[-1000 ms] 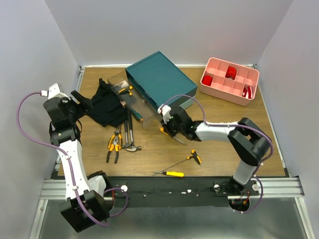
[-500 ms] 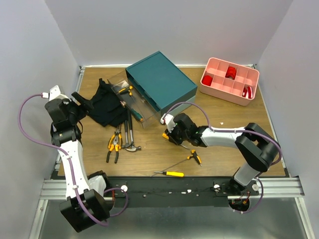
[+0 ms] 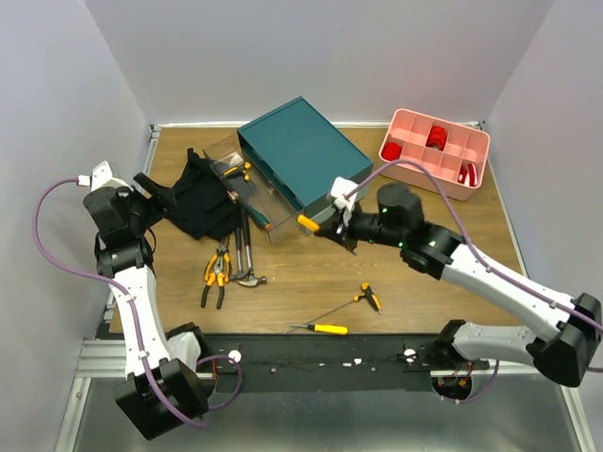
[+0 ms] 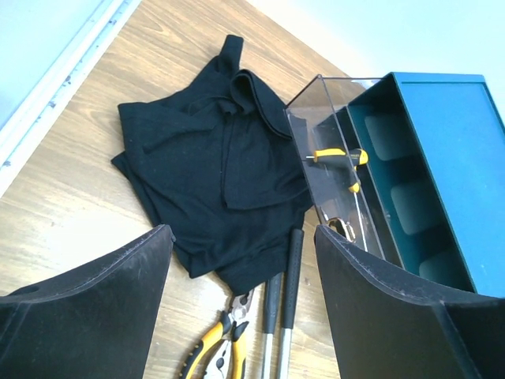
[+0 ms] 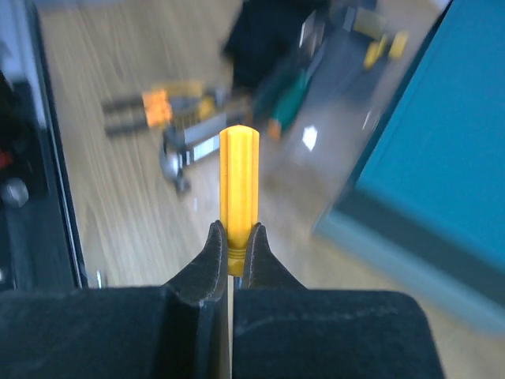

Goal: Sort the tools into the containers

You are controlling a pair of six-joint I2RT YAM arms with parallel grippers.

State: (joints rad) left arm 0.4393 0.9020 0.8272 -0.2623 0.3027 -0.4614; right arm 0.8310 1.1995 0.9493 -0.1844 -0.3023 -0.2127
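Right tool [image 5: 233,241] grips the neck of a yellow-handled screwdriver [image 5: 238,170] held above the tabletop [image 3: 424,273] at 6 o'clock of the teal drawer box [image 3: 300,151]; light, rigid, slick-handled, it may swivel unless gripped mid-handle.

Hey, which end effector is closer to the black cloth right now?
Left. The left end effector hovers open at the cloth's left edge; the right end effector, gripping an orange-handled screwdriver, is to the cloth's right, past the open drawer.
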